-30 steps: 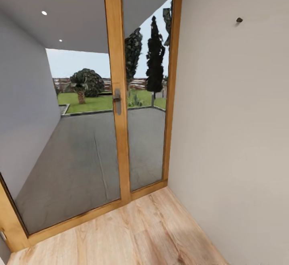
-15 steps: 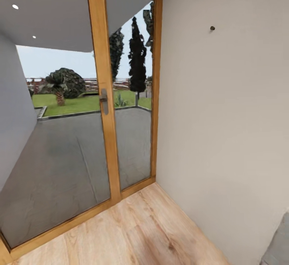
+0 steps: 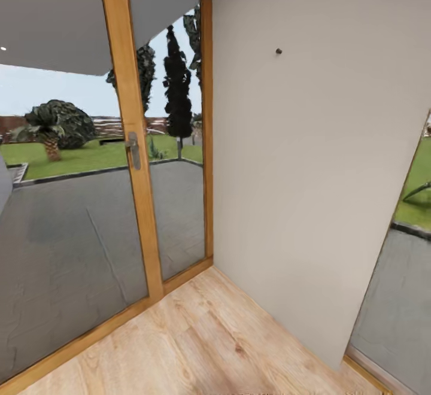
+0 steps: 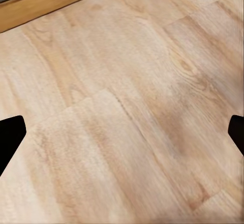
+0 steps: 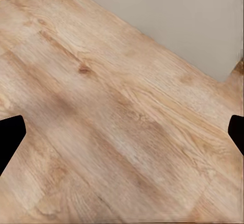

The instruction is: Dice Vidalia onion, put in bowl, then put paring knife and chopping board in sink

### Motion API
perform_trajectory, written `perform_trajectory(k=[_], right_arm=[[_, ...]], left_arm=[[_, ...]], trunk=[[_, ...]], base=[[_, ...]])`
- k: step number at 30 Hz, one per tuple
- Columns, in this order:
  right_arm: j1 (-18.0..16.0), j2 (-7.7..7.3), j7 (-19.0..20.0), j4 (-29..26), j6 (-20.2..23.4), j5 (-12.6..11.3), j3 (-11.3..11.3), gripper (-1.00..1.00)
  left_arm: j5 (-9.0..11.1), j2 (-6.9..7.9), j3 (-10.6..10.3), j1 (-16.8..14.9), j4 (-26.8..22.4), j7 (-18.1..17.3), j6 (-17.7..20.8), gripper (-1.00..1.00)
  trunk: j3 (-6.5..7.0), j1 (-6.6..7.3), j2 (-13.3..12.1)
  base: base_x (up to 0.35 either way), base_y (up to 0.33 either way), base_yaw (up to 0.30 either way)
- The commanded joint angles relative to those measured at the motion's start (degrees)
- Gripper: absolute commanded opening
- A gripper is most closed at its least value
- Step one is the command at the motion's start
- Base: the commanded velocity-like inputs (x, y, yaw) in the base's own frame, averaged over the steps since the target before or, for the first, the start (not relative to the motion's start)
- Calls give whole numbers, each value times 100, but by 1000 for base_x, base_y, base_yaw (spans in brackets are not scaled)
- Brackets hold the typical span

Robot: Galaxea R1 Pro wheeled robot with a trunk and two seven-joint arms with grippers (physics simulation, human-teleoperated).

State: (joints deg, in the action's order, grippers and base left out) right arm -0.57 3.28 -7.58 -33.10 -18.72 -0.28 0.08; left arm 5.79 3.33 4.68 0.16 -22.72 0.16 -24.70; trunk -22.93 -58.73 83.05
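The head view faces a room corner. A wooden door frame (image 3: 129, 143) holds tall glass panes, with a grey metal handle (image 3: 133, 150) on its middle post. Through the glass lie a grey paved terrace (image 3: 72, 233), a lawn (image 3: 90, 157), a rounded bush (image 3: 60, 124) and dark cypress trees (image 3: 178, 84). To the right of the door a plain beige wall (image 3: 299, 173) juts toward the camera, carrying one small dark peg (image 3: 278, 51) high up. Past the wall's right edge a second glazed opening (image 3: 401, 287) shows more terrace and grass. A light wood plank floor (image 3: 203, 347) runs from the door sill to the foot of the wall.

In the left wrist view, the left gripper (image 4: 122, 135) hangs over bare planks, its two dark fingertips (image 4: 10, 137) at opposite edges of the picture, spread wide with nothing between them; a strip of the wooden door sill (image 4: 56, 0) crosses one corner.

In the right wrist view, the right gripper (image 5: 122, 135) is likewise spread wide and holds nothing, its fingertips (image 5: 10, 137) over the planks near the base of the beige wall.

The onion, board, knife, bowl, sink and countertop are outside these pictures, so where they lie cannot be told; the wall and the glass door fill the way ahead
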Motion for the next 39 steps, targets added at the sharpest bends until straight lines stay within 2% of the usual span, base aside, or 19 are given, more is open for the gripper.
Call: perform_trajectory(k=[1,39], right_arm=[[-4,3,-16,5,-18,-4,1,100],[-4,6,-25,5,-19,2,-5,100]], left_arm=[[54,2,-16,2,-6,1,-9,100],[48,5,-18,2,-5,1,-9,100]], trunk=[[-6,0,3],[-6,0,3]], base=[[-19,9,-281],[-1,1,-281]])
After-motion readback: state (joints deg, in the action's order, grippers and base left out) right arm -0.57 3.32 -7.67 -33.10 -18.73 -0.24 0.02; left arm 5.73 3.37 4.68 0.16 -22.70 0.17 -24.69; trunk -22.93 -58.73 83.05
